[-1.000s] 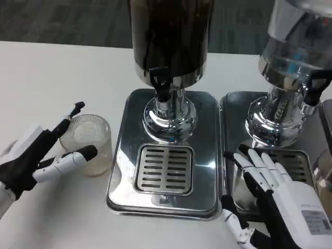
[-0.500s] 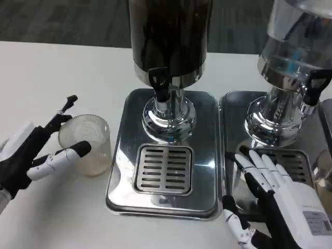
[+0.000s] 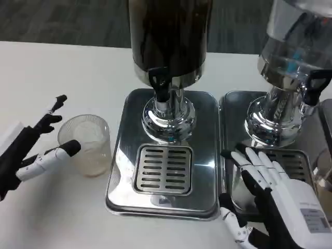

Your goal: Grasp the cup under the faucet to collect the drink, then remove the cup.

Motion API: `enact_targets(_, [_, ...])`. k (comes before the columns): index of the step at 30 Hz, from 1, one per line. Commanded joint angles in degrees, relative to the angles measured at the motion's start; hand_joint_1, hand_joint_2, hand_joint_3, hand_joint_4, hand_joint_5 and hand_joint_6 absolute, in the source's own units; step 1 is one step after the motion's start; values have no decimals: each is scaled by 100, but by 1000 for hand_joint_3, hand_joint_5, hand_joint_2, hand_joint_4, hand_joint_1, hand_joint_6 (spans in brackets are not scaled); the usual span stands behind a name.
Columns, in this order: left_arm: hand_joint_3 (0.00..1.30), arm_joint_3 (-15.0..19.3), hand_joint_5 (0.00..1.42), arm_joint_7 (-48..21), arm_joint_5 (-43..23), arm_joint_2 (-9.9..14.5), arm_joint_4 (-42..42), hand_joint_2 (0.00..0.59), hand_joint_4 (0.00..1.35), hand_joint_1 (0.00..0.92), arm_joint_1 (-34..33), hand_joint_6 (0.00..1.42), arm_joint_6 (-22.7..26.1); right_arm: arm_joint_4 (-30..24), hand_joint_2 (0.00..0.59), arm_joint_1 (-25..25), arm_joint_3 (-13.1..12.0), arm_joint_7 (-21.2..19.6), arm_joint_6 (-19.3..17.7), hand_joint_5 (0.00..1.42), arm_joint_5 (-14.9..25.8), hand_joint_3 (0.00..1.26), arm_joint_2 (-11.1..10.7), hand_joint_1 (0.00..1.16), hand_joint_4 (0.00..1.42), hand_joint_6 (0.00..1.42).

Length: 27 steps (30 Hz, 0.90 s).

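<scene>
A clear plastic cup (image 3: 88, 143) with a pale drink at its bottom stands upright on the white table, left of the steel drip tray (image 3: 122, 171). The dark drink dispenser (image 3: 169, 36) rises over that tray, its black faucet (image 3: 159, 83) above the slotted grate (image 3: 163, 168). My left hand (image 3: 32, 150) is at the far left, fingers spread, its fingertips just beside the cup's left rim and holding nothing. My right hand (image 3: 275, 194) lies flat with fingers apart over the second tray at the lower right.
A second dispenser (image 3: 295, 46) with a clear tank stands on the right on its own steel tray (image 3: 231, 111), with a black tap (image 3: 311, 88). Part of another clear cup (image 3: 324, 174) shows at the right edge. Bare white table spreads to the left.
My left hand has drawn back leftward from the cup, its fingers now barely at the cup's side. The cup and the right hand have stayed nearly where they were.
</scene>
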Motion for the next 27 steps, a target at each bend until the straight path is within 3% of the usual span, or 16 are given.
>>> enact_targets(1, [0,-43,55,-123,32,85,168,0,0,0,-54,155,38,-93,464,119,57,-63,27,39,-56,155,99,357,54,48])
enact_targets(11, [0,-108,53,15,205,247,482,0,0,0,-180,141,-94,-83,464,169,245,-198,81,39,-291,156,359,357,54,55])
enact_targets(19, [0,-289,93,566,637,408,650,0,0,0,-224,163,-179,-43,464,211,412,-357,140,39,-459,163,529,357,54,62])
enact_targets(27, [0,-564,97,1188,1127,473,702,0,0,0,-383,169,-242,-25,457,224,492,-448,179,39,-518,172,556,352,54,64])
